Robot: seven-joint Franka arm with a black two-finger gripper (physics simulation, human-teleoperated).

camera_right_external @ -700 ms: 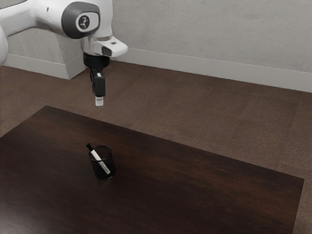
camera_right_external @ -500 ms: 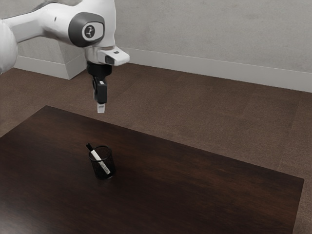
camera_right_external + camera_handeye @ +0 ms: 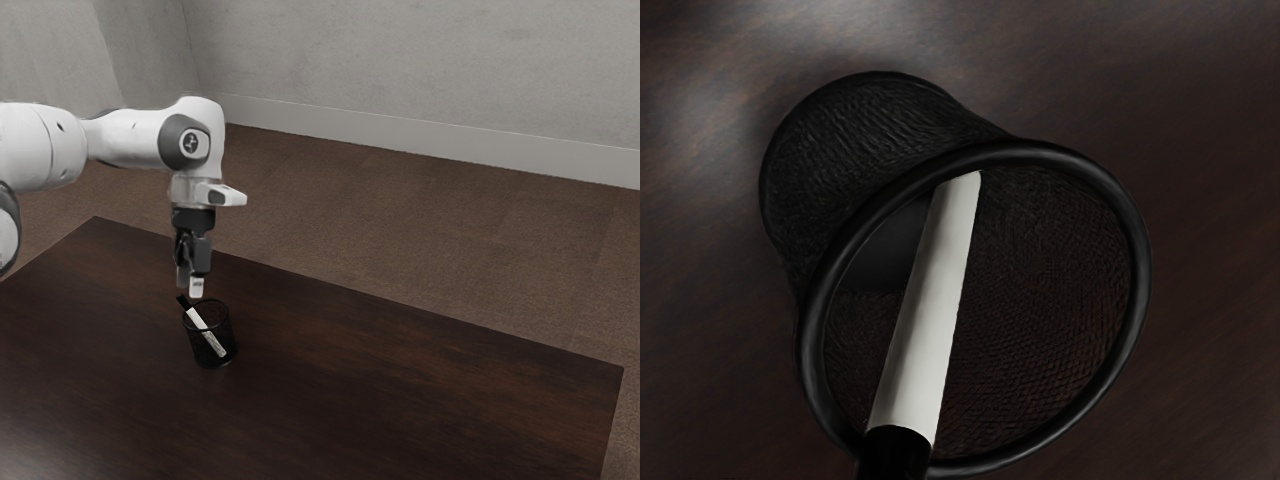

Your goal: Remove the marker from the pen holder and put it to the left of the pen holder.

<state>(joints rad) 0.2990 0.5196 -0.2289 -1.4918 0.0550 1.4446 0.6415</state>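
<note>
No words or numbers can be read. A round dark emblem (image 3: 190,144) stands on the pale joint cap of the arm (image 3: 135,136). The marker (image 3: 206,331) perhaps bears faint print low on its white barrel, too small to read.

Below fingers (image 3: 197,287): black cap (image 3: 895,455) of marker (image 3: 930,310), cut off by wrist view's edge; barrel markings, too small to read in exterior view. Above fingers: arm (image 3: 130,138), partly cropped.
</note>
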